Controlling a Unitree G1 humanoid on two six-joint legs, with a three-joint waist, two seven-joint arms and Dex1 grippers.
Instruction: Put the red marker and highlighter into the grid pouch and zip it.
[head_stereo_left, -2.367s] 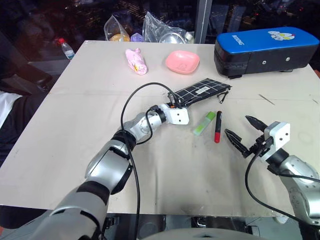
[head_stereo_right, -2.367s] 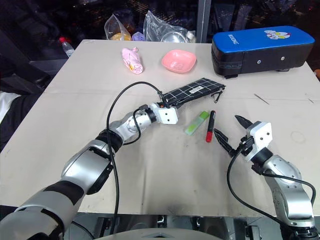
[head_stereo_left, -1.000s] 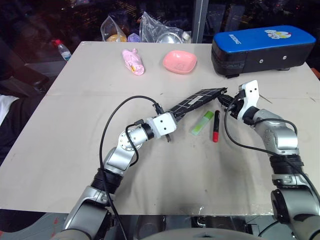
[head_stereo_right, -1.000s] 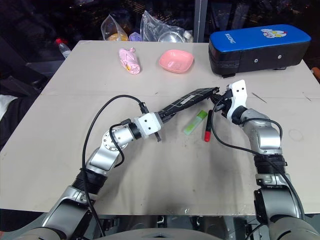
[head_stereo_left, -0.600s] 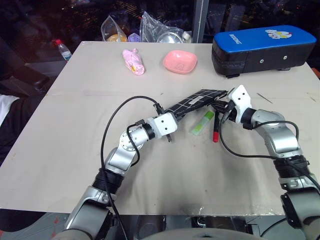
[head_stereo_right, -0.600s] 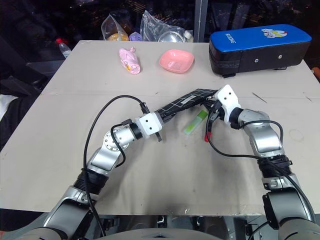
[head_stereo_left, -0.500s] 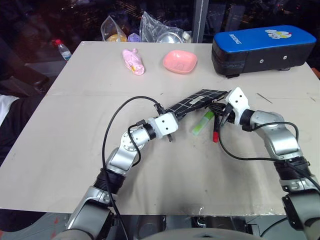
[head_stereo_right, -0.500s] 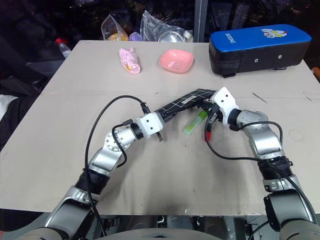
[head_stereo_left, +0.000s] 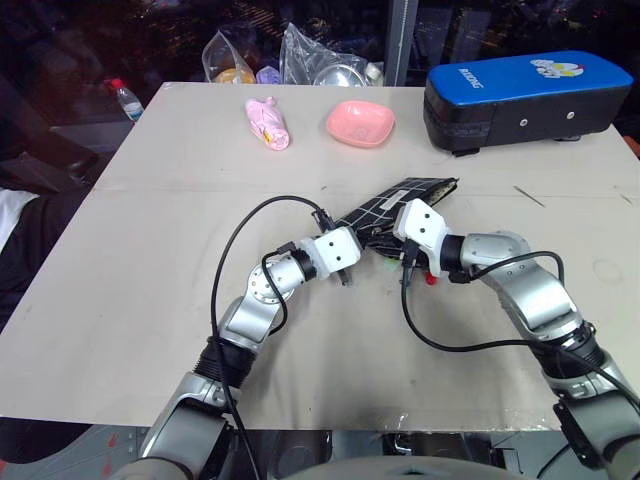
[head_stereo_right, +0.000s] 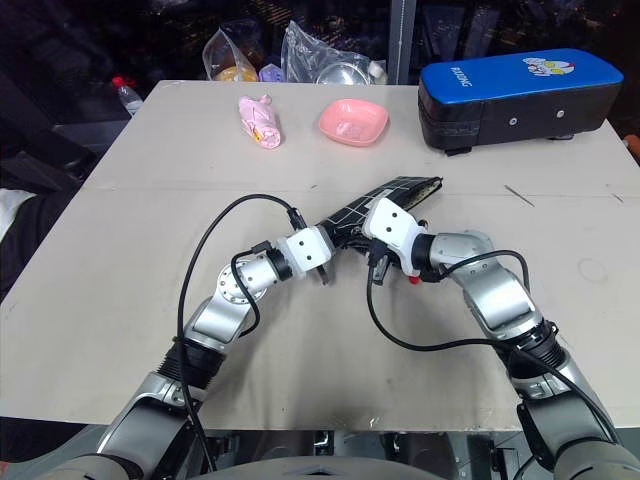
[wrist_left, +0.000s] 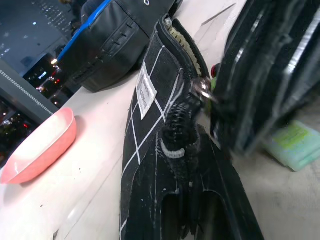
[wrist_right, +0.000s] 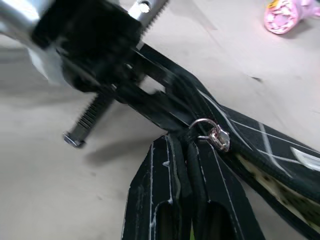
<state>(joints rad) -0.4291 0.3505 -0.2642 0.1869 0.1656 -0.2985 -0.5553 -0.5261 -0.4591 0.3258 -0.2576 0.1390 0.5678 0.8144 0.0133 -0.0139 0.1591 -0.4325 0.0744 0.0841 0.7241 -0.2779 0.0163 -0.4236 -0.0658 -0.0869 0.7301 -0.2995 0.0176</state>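
While the blue-topped case (head_stereo_left: 530, 100) sits at the table's (head_stereo_left: 120, 290) far right edge, I see the grid pouch (head_stereo_left: 400, 198) tilted at mid-table, its near end pinched by my left gripper (head_stereo_left: 362, 232). My right gripper (wrist_right: 187, 150) — fingers pressed together on the zipper pull (wrist_right: 214, 134) — covers most of the highlighter (wrist_left: 294, 145); the red marker's tip (head_stereo_left: 430, 279) peeks out.

Robot test room at night, bare beige table (head_stereo_left: 120, 300), dark windows with city lights

Grid pouch (wrist_left: 150, 130): matt woven cloth, shiny metal zipper pull (wrist_right: 214, 134). Surface (head_stereo_left: 150, 300): matt, scuffed. Pink dish (head_stereo_left: 360, 122): smooth plastic.
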